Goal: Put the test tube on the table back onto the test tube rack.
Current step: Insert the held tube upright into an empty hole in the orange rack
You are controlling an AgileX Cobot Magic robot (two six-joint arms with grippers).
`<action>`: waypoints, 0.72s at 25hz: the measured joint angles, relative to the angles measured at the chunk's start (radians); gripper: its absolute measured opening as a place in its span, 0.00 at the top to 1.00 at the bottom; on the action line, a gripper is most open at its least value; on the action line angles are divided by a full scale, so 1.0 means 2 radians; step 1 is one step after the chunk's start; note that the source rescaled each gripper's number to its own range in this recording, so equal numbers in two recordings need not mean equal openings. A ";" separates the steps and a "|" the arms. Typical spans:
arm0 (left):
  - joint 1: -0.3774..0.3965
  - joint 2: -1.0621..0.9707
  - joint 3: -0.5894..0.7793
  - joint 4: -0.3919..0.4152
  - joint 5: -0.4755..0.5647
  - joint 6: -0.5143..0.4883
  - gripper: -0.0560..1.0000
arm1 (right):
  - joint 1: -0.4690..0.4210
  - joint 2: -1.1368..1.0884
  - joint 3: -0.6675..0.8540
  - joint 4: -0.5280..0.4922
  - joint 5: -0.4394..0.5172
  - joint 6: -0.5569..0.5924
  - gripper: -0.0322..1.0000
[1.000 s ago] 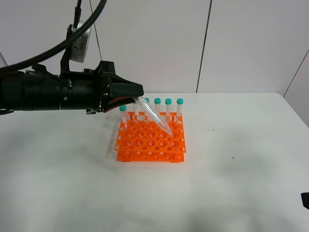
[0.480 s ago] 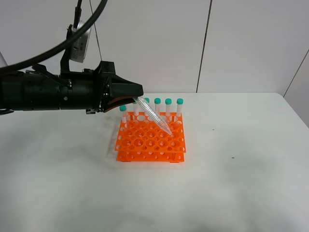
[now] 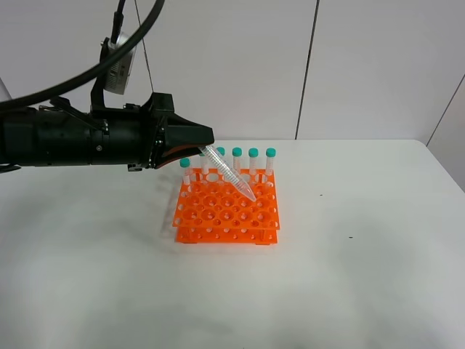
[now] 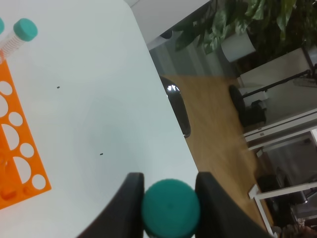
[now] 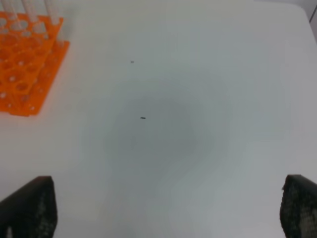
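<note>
You're looking at a smooth, matt white worktop, a glossy orange plastic rack, a clear plastic test tube with a smooth teal cap, and a matt black left gripper.
</note>
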 joint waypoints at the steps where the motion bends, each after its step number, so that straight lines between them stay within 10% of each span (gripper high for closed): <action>1: 0.000 0.000 0.000 0.000 0.000 0.000 0.95 | 0.000 -0.001 0.000 0.000 0.000 0.000 0.00; 18: 0.000 0.000 0.000 0.000 0.000 0.000 0.95 | 0.026 -0.001 0.000 0.002 0.000 0.000 0.00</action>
